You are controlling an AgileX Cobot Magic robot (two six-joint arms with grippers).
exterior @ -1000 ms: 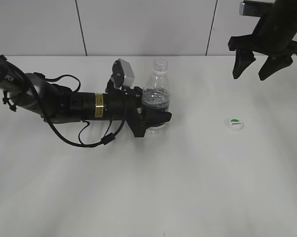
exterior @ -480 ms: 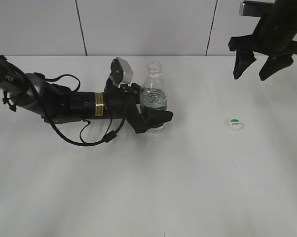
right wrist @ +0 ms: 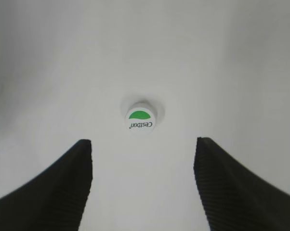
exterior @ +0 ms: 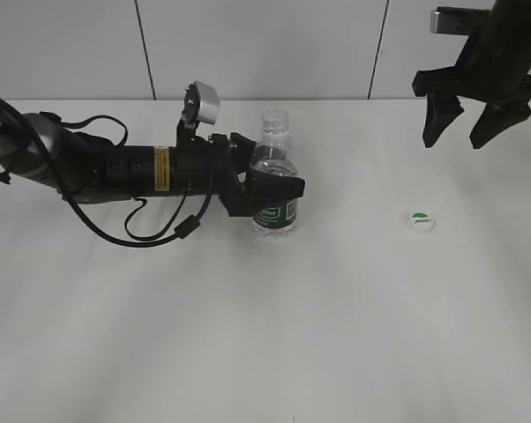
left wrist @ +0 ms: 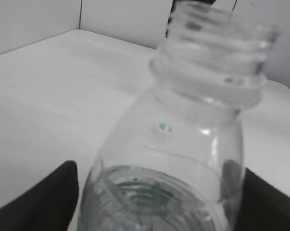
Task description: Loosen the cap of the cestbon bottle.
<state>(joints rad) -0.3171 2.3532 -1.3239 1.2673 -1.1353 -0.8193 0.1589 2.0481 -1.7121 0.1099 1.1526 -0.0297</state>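
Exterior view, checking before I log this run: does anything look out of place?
Yes. The cap lies on the table, well apart from the cestbon bottle, whose threaded neck stands open. No spill shows.

White Cestbon cap lies alone on white table, top face up, green half-circle mark above printed name, print upside down in view. Right gripper above it, two dark ribbed fingers spread wide at frame bottom, nothing between. Cap beyond fingertips, centred between them, untouched.
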